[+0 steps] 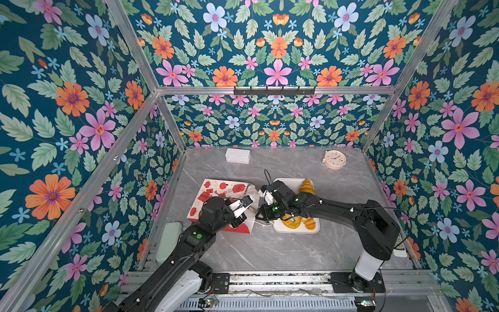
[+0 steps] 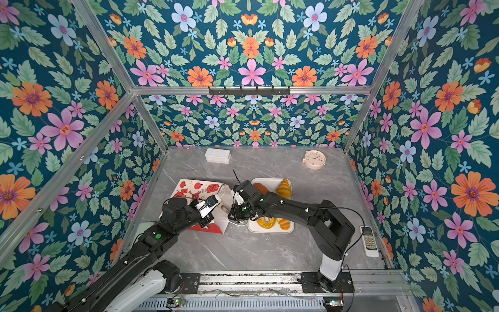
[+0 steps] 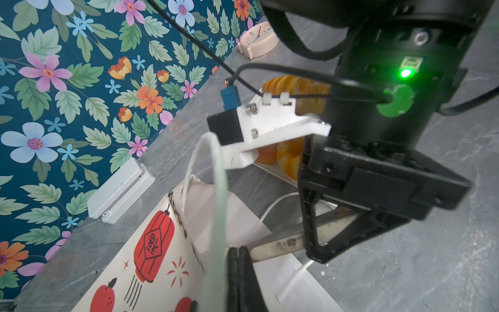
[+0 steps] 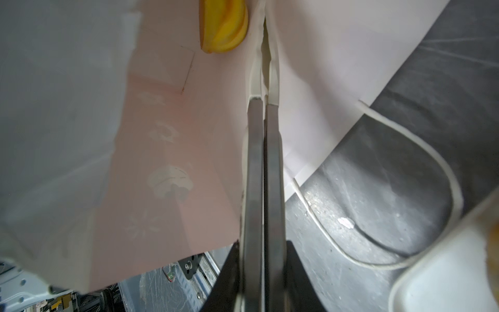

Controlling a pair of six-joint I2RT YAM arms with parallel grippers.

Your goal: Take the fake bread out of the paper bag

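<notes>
Inside paper bag point(image 1: 216, 191) — right pincer point(image 4: 265, 40), closed

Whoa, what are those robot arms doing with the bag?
They are emptying a paper bag lying on its side. The left tool pinches the bag's top edge, holding the mouth open. The right tool reaches inside, shut, toward a yellow toy pastry at the far end. Croissants and a ring doughnut already sit on the white tray.

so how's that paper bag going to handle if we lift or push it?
Probably floppy: the paper bag lies on its side with bowed, creased walls. Likely light, so a push should slide it over the smooth table. Its loose cord handle could snag.
</notes>
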